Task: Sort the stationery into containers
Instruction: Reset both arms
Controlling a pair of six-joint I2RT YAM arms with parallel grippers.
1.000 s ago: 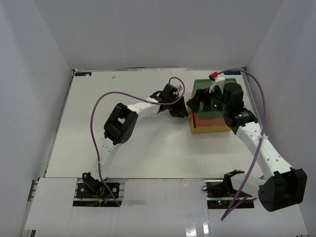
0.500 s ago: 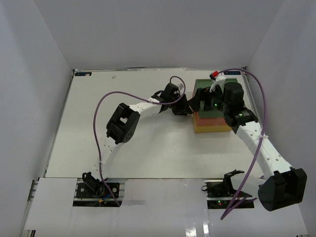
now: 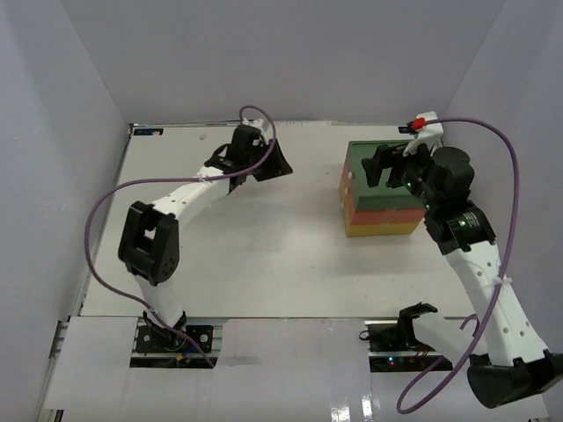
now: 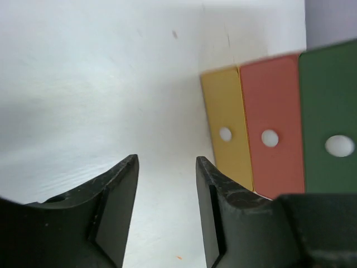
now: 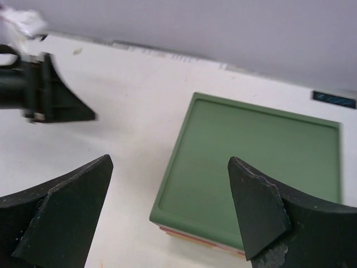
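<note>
Left gripper (image 4: pixel 166 161) swung off the drawers (image 3: pixel 378 220) since 1 s ago. Nearest, 3 drawers look shut; right gripper (image 5: pixel 168 162) hovers over green top (image 5: pixel 251 151), wide & empty; farther, left gripper part open, empty. No pens visible. Pull 1 drawer straight by its knob (image 4: pixel 270 138), w/ stack steadied.

Readable text: none that I can make out from here.
Dark tag (image 3: pixel 148 131), far-left corner of the counter (image 3: pixel 264 264): too small to read.
Dark blue strip (image 5: pixel 333 99), far edge of the counter just behind the green drawer (image 5: pixel 251 151): faint pale marks along it, too blurred to tell letters or numbers.
</note>
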